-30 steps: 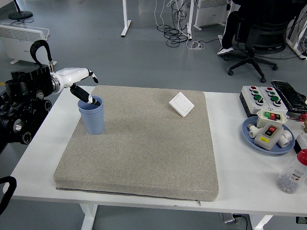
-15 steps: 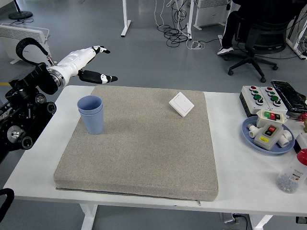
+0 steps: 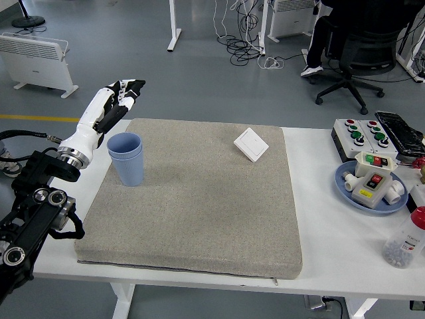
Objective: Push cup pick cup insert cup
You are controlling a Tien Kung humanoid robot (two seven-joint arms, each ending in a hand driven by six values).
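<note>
Left hand (image 3: 114,101) hangs empty, fingers loose, beside my nested blue cups (image 3: 127,158); light, slippery plastic, best gripped mid-wall.

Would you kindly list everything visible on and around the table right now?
Blue cups: two, nested, upright on the mat's far left.
Mat: one, grey, covering the table's middle.
Wall switch: one, white, on the mat's far side.
Button boxes: two, white with red and green buttons, far right.
Plate: one, blue, holding switch parts, right side.
Bottle: one, clear with red cap, near right edge.
Table: one, white.
Office chair: one, black, behind the table, with a seated person.
Left hand: one, white and black, raised beside the cups, fingers relaxed, holding nothing.
</note>
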